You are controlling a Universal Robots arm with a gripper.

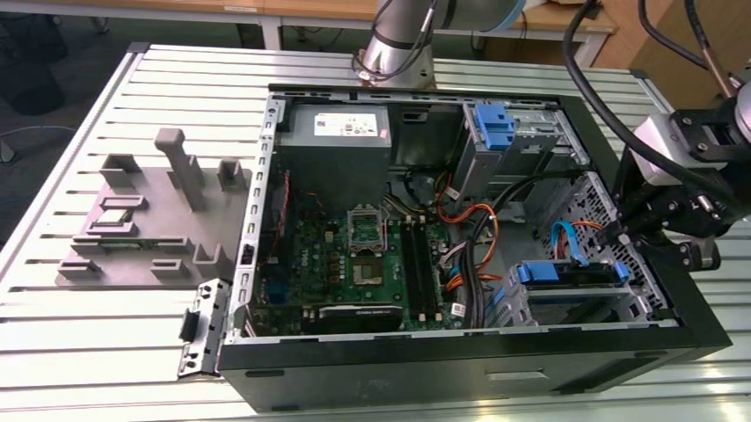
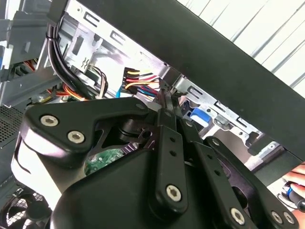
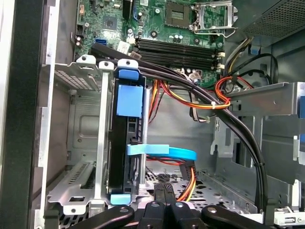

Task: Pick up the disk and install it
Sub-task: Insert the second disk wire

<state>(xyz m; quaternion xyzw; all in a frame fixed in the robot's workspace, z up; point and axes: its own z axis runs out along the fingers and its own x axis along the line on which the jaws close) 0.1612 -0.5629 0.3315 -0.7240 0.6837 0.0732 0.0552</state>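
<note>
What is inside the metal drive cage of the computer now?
In the first wrist view, the disk stands edge-on in the metal drive cage, its blue carrier showing. A light blue cable passes beside it. The disk's label side and connector are covered.

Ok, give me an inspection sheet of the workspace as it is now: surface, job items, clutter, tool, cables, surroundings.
Surface: slatted metal table, carrying an open computer case.
Job's things: the disk sits edge-on in the metal drive cage, its blue carrier showing.
Clutter: grey fixture block on the table at the exterior view's left.
Tool: tool hovers near the disk's end; it is shut.
Cables: black bundle, orange and red leads, light blue cable inside the case.
Surroundings: wooden desks behind the table.
</note>
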